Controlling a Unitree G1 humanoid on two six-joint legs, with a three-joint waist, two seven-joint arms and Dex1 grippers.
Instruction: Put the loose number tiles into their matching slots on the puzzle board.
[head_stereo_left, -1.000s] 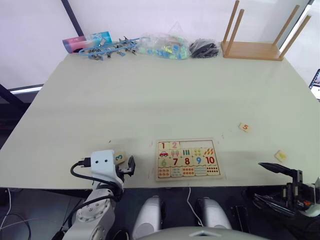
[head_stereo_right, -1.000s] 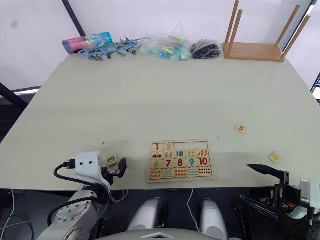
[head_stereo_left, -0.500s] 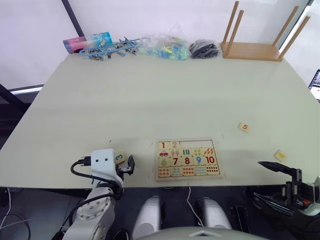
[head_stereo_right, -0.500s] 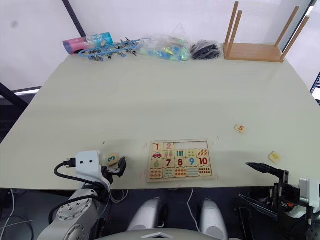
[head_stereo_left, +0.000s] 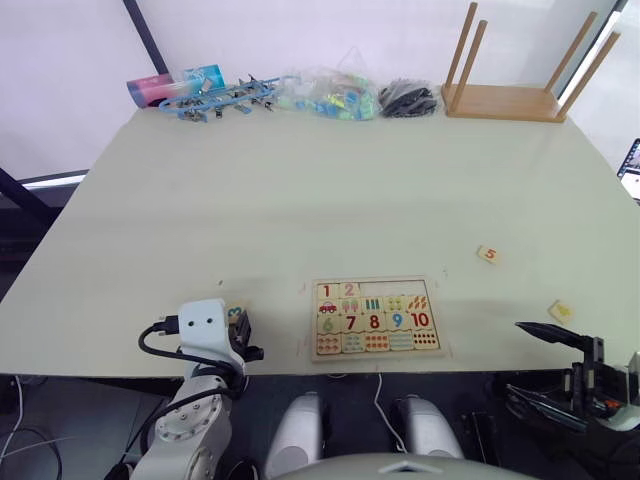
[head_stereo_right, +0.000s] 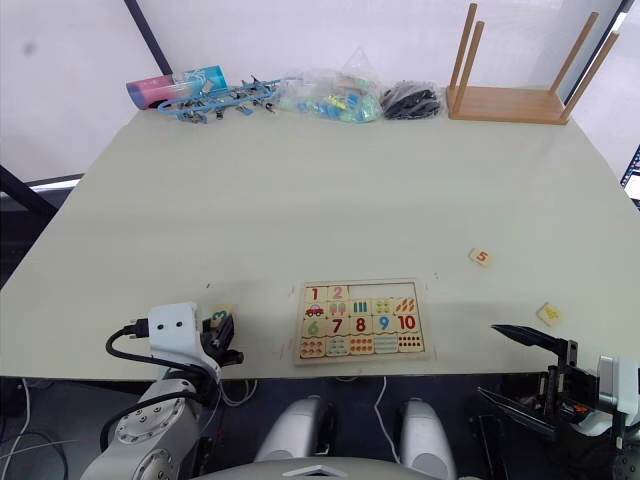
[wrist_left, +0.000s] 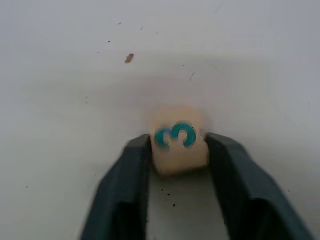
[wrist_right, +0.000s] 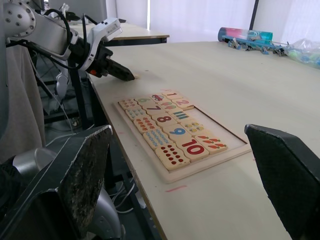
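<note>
Left wrist view: my L gripper (wrist_left: 177, 150) has its fingers (wrist_left: 131, 172) clamped on the 3 tile (wrist_left: 176, 139), low over the desk (head_stereo_left: 300, 200) near its front edge, just left of the board (head_stereo_left: 377, 319). Board has 1 and 2 seated; rest of the top row looks bare. 5 tile (head_stereo_left: 488, 254) and 4 tile (head_stereo_left: 561, 311) lie loose to the board's right. R gripper (head_stereo_left: 560, 370) hangs off the front edge, fingers wide apart, holding nothing.
</note>
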